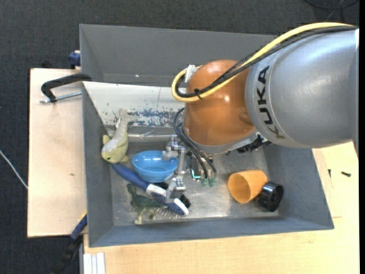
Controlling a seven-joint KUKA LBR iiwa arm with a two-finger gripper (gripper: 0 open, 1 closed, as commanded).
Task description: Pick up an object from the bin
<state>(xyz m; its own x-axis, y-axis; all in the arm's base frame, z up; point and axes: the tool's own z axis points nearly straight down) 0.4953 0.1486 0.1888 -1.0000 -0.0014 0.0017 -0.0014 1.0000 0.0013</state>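
**Gripper Is Hanging by the Blue Bowl and the Brush**

At the left of the grey bin [94,170], a pale yellow soft toy [114,144] is lying against the wall. Next to it, a blue bowl [151,164] is sitting open side up. Just below the bowl, a blue brush [145,186] is lying on a slant. Its handle is pointing up and left, and its white and black head is pointing down and right. A green toy animal [145,211] is lying under the brush.

The gripper [178,178] is hanging at the bowl's right edge, touching it or almost touching it. Its tip is sitting just above the brush's head. So the bowl is lying just to its left, and the brush head is right below it. These two look like the nearest things to grab. Nobody can tell if the gripper is open or closed, and nothing is showing inside it.

Farther right, an orange cup [246,186] is lying on its side, touching a black round cap [270,196].
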